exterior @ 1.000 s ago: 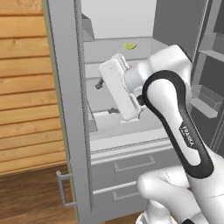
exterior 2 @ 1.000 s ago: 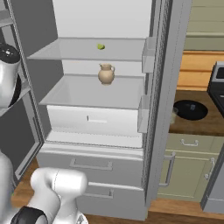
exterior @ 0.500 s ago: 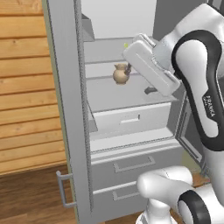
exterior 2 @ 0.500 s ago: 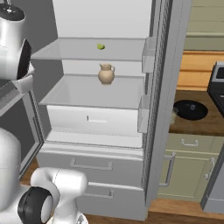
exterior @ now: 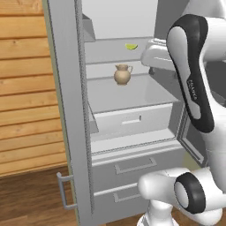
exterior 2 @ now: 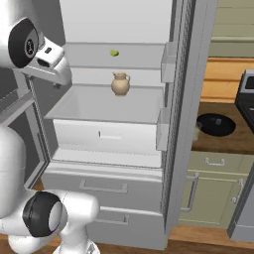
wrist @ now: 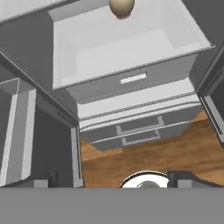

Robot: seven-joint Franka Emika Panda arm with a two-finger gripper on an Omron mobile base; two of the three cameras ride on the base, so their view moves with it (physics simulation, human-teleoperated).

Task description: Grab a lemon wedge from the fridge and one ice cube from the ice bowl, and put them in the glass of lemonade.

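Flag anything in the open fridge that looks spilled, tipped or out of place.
Nothing stands out. The lemon wedge lies on the upper shelf of the fridge, and the tan jug stands upright on the shelf below. No spill shows.

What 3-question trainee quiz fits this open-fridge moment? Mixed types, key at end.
1. True or false: the lemon wedge lies on the shelf above the tan jug.
2. The black ice bowl sits: A) inside the fridge, B) on the counter to the fridge's right, C) on the floor.
3. Fill in: the gripper fingers are ____, holding nothing.

Key: 1 true. 2 B. 3 open.
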